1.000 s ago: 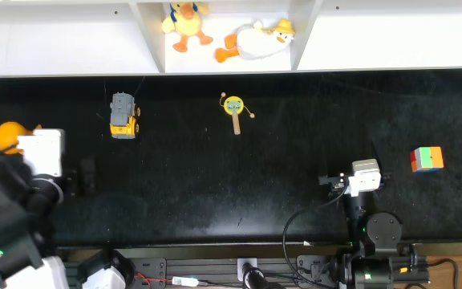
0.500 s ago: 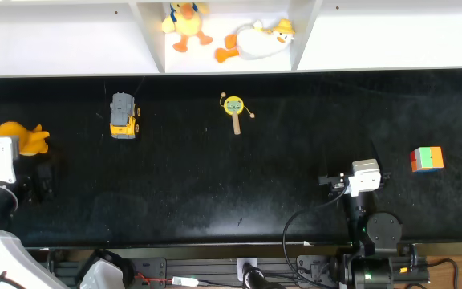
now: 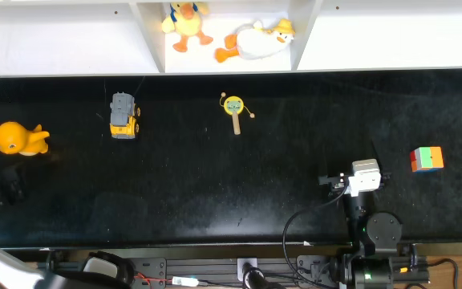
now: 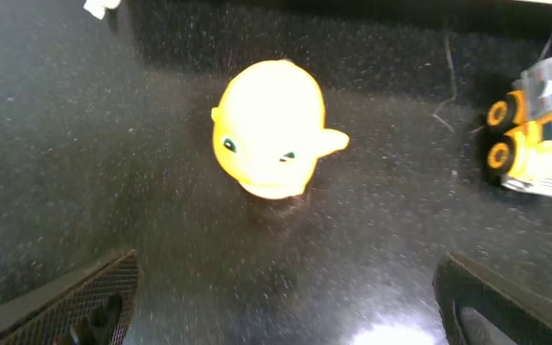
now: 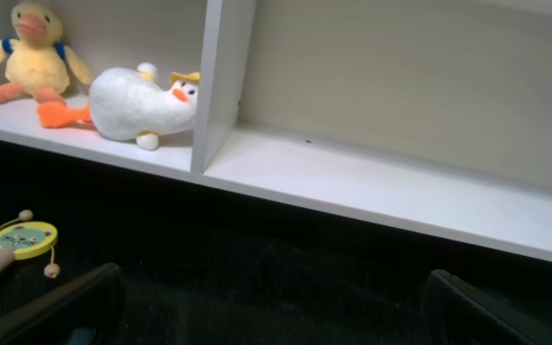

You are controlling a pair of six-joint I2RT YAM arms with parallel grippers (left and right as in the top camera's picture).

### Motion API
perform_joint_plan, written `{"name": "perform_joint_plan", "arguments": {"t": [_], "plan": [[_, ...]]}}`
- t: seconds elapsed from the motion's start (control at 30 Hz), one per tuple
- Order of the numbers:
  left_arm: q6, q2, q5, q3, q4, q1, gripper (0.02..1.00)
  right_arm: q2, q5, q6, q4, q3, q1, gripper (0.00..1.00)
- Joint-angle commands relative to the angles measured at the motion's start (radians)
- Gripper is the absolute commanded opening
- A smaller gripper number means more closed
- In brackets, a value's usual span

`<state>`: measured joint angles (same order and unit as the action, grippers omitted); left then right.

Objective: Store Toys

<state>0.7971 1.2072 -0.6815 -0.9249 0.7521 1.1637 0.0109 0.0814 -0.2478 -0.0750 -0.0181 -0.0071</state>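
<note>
**A:** Which toy next, and how?

**B:** I'd say the orange toy. It sits alone at the bench's (image 3: 215,185) left end, in front of the left end effector (image 4: 286,307). Centre its round body between the fingers, go low and close gently, because it looks slippery.

**A:** And the end effectors?

**B:** The left one's fingers are wide apart, holding and touching nothing. The right end effector (image 5: 276,316) is also apart and empty, facing the shelf (image 5: 372,182).
</note>
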Motion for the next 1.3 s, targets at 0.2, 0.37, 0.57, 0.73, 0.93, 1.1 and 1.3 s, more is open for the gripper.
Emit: {"name": "perform_joint_plan", "arguments": {"t": [0.2, 0.37, 0.57, 0.73, 0.93, 1.1, 1.3], "plan": [[0.036, 0.156, -0.032, -0.025, -0.165, -0.103, 0.998, -0.006, 0.007, -0.003, 0.005, 0.013, -0.006, 0.996], [-0.028, 0.223, -0.003, -0.025, -0.262, -0.129, 0.996, -0.006, 0.007, -0.003, 0.005, 0.013, -0.006, 0.993], [-0.043, 0.276, 0.006, -0.025, -0.322, -0.142, 0.998, -0.006, 0.007, -0.003, 0.005, 0.013, -0.006, 0.996], [-0.043, 0.28, 0.006, -0.025, -0.33, -0.166, 0.998, -0.006, 0.007, -0.003, 0.005, 0.013, -0.006, 0.996], [-0.045, 0.28, 0.027, -0.025, -0.34, -0.194, 0.996, -0.006, 0.007, -0.003, 0.005, 0.013, -0.006, 0.996], [-0.047, 0.282, 0.033, -0.025, -0.333, -0.195, 0.831, -0.006, 0.007, -0.003, 0.005, 0.013, -0.006, 0.993], [-0.047, 0.282, 0.036, -0.025, -0.327, -0.196, 0.424, -0.006, 0.007, -0.003, 0.005, 0.013, -0.006, 0.996]]}}
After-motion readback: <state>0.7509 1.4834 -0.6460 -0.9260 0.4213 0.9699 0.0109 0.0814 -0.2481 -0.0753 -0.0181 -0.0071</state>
